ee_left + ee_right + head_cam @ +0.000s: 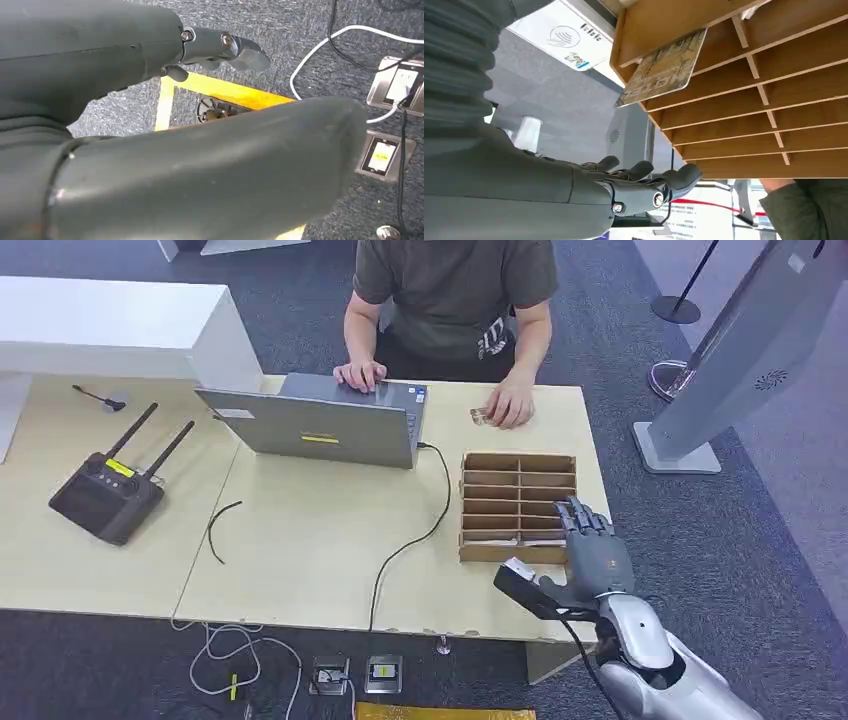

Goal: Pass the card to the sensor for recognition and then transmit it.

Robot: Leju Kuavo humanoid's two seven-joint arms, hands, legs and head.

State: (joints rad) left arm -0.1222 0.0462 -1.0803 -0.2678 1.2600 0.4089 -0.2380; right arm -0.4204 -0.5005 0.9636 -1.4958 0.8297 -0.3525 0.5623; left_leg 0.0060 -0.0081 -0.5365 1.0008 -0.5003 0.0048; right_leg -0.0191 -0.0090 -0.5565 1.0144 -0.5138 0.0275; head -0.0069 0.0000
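Note:
A wooden card rack (518, 505) with several slots lies on the table's right side. A patterned card (664, 67) sticks out of one slot of the rack (774, 85). Beyond the rack's edge is the sensor (517, 578), with a white contactless-symbol face (566, 37). My right hand (595, 550) hovers at the rack's near right corner, fingers (644, 172) stretched out and holding nothing. My left hand (215, 47) hangs over the floor with nothing in it, its thumb (210, 165) large in front.
A person (450, 290) sits across the table, one hand on a grey laptop (320, 425), the other by a small object (483, 417). A black controller with antennas (108, 495) lies left. A black cable (420, 535) crosses the table. A grey kiosk (740, 360) stands right.

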